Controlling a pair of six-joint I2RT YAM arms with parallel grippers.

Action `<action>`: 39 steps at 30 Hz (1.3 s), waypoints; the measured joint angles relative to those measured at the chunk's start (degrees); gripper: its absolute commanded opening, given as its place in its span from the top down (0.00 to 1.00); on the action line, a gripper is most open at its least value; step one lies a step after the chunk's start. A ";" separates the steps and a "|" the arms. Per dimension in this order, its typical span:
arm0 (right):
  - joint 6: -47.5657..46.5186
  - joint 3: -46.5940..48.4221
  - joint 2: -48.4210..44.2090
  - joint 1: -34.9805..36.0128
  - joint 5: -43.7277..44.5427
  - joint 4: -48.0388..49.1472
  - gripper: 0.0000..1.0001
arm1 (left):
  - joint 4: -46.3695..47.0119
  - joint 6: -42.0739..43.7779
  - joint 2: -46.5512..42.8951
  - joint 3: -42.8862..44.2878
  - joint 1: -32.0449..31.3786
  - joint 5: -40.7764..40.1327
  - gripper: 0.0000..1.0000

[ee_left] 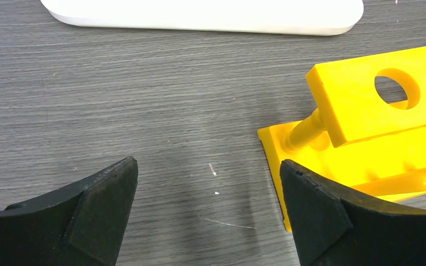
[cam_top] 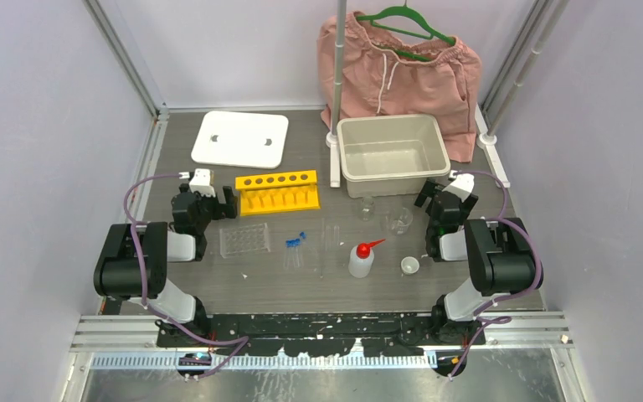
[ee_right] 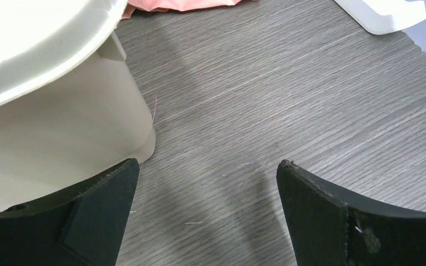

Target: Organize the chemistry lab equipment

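Top external: tubes [cam_top: 291, 251] lie loose between clear rack [cam_top: 244, 239] and squeeze bottle [cam_top: 361, 260]; nothing sorted yet. Jaws of left gripper [ee_left: 208, 182] and right gripper [ee_right: 208, 182] gape wide, empty. We reckon the next move is a low, narrow pinch on one tube, bound for yellow rack [cam_top: 277, 192].

On the lab tabletop [cam_top: 218, 285]: one yellow rack [cam_top: 276, 193], one clear rack [cam_top: 244, 240], two glass beakers [cam_top: 399, 220], one white squeeze bottle [cam_top: 360, 261], one small white cup [cam_top: 409, 265] and three blue-capped tubes [cam_top: 293, 243]; the uncapped clear tubes [cam_top: 328, 234] beside them are too faint to count. Toward the far edge, one beige tub [cam_top: 385, 186], one white lid [cam_top: 240, 138], one pair of pink shorts [cam_top: 435, 75].
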 measured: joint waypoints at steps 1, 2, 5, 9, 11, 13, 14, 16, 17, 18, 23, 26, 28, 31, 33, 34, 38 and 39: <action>0.00 0.00 0.00 0.00 -0.02 0.00 0.00 | 0.00 0.00 -0.02 0.00 0.00 0.00 0.00; 0.00 0.00 0.00 0.00 -0.02 0.00 0.00 | 0.00 0.00 0.00 0.00 0.00 0.00 0.00; 0.00 0.00 0.00 0.00 -0.04 0.00 0.00 | 0.00 0.00 0.00 0.00 0.00 0.00 0.00; 0.00 0.00 0.00 0.00 -0.07 0.00 0.00 | 0.00 0.00 0.00 0.00 0.00 0.00 0.00; 0.00 0.00 0.00 0.00 -0.09 0.00 0.00 | 0.00 0.00 0.00 0.00 0.00 0.00 0.00; 0.00 0.00 0.00 0.00 -0.13 0.00 0.00 | 0.00 0.00 0.00 0.00 0.00 0.00 0.00; 0.00 0.00 0.00 0.00 -0.15 0.00 0.00 | 0.00 0.00 -0.02 0.00 0.00 0.00 0.00; 0.09 0.00 0.00 -0.15 -0.17 0.00 0.00 | 0.00 0.00 0.00 0.00 0.00 0.00 0.00; 0.26 0.00 0.00 -0.20 0.00 0.00 0.00 | 0.00 0.00 0.00 0.00 0.00 0.04 0.00; 0.50 -0.02 -0.04 -0.20 0.50 0.02 0.00 | -0.02 0.02 -0.02 0.00 0.00 0.09 0.00; 1.70 -1.92 -4.48 -0.13 3.54 -0.79 0.00 | -6.25 0.00 -2.80 1.53 0.33 0.09 0.00; 4.17 -2.16 -13.20 0.00 8.57 -6.73 0.00 | -14.91 0.11 -6.60 5.42 0.63 0.04 0.00; 6.01 -1.62 -20.09 0.00 11.21 -12.13 0.00 | -21.22 0.26 -9.27 9.22 0.85 0.04 0.00; 9.75 2.08 -28.98 0.00 15.19 -25.40 0.00 | -31.58 0.94 -13.40 15.32 1.16 0.07 0.00; 12.63 6.03 -34.27 -0.02 17.49 -35.50 0.00 | -38.01 1.31 -15.98 18.88 1.40 0.09 0.00; 13.94 8.24 -36.46 -0.02 18.23 -40.26 0.00 | -42.14 1.44 -17.22 20.92 1.64 0.26 0.00; 20.90 21.14 -40.33 -0.07 17.49 -61.48 0.00 | -57.35 1.53 -20.50 29.31 3.17 0.66 0.00; 22.47 25.33 -40.24 -0.07 16.20 -66.16 0.00 | -60.61 1.51 -20.92 31.52 3.56 0.70 0.00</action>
